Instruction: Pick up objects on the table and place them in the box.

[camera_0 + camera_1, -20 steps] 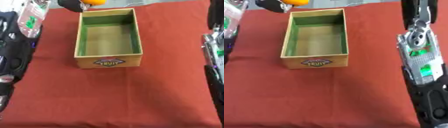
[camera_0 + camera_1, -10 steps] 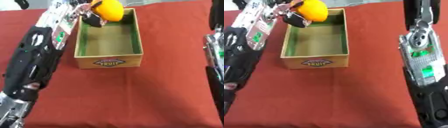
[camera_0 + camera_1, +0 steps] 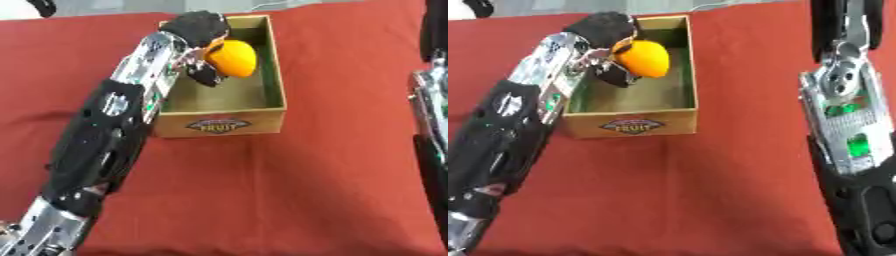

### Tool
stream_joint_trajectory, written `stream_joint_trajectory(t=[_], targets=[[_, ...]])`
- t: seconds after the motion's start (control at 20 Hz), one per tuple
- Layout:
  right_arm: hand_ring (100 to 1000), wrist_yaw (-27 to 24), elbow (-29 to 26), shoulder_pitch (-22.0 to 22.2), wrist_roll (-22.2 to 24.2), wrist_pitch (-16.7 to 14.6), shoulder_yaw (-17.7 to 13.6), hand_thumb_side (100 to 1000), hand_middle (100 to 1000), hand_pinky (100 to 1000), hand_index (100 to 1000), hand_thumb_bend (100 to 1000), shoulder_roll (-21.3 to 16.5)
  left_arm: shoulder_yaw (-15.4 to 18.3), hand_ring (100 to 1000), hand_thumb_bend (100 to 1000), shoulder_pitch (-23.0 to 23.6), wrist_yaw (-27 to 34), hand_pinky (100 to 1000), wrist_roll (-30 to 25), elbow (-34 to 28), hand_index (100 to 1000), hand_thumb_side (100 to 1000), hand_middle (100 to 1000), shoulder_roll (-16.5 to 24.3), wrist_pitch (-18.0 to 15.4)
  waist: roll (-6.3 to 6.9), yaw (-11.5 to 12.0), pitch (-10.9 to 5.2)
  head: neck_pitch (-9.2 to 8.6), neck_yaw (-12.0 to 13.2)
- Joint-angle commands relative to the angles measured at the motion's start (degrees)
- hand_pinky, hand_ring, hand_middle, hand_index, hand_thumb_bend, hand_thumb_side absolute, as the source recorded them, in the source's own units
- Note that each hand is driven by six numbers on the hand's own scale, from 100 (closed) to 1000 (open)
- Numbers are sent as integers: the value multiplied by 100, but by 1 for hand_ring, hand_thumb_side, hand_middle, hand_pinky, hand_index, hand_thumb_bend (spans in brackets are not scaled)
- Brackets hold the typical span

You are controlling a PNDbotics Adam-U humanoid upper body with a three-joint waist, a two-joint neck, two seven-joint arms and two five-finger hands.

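The open rectangular cardboard box (image 3: 262, 117), tan outside with a green lining and a diamond-shaped "FRUIT" label on its near wall, serves as the landmark. It sits on a surface (image 3: 289, 200) covered with a red cloth.

Left of the box, the robot's left arm (image 3: 105, 145), black with silver sections, rises from the lower left corner and slants up across the box's left wall. Its left robot hand (image 3: 199, 35) hangs over the far left part of the box, above the opening. The fingers are curled round a round orange-yellow fruit (image 3: 233, 58), with dark fingers wrapped over its top and another dark digit under its left side. The fruit is held over the box's interior, towards the far end, and appears clear of the box floor; whether it touches the left wall cannot be told.

Inside the box, the tan floor nearer the labelled wall shows bare.

Right of the box, well apart from it, the robot's right arm (image 3: 846, 120) runs down the right edge of the view, silver with green spots in its middle section and black below. Its right robot hand shows at the top right of the view, its dark fingers pointing up.
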Motion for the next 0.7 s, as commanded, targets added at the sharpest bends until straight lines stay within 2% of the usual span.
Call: stream_joint_trajectory(t=[0.05,0.2,0.3,0.4,0.45,0.5,0.6,0.7], targets=[[764,-13,-114,-81,-7,-12,-26,1000,592,808,878,100,-67,5,485,100,-50,-121,325,-75,47,730,259,552,-4,-119,-19,2,-94,-56,1],[764,-19,-114,-65,-12,-15,-28,1000,591,808,878,100,-72,1,605,114,-31,-215,442,-209,68,839,315,689,-12,-211,-2,5,-88,-48,-1],[764,-22,-114,-60,-16,-16,-29,1000,591,808,878,100,-75,10,695,207,-30,-301,544,-257,49,887,356,756,-11,-244,9,1,-81,-50,-1],[764,-26,-114,-53,-16,-18,-30,1000,591,809,878,100,-77,16,739,286,-28,-408,592,-269,26,904,397,785,-7,-257,16,0,-75,-44,0],[764,-28,-114,-49,-18,-18,-33,1000,591,809,878,100,-78,20,786,446,-29,-466,665,-262,11,932,470,826,-4,-260,21,1,-73,-46,-1],[764,-30,-114,-46,-19,-19,-33,1000,591,809,878,100,-78,23,829,509,-29,-531,725,-252,-4,946,499,855,-1,-259,25,2,-72,-48,0],[765,-34,-114,-42,-14,-22,-30,1000,591,809,878,100,-73,31,869,722,-30,-671,774,-259,-18,978,597,926,1,-270,29,2,-73,-52,4],[765,-33,-114,-35,-14,-19,-32,1000,590,809,878,100,-71,52,892,807,-32,-786,806,-292,-33,991,639,954,6,-274,30,0,-77,-57,9]])
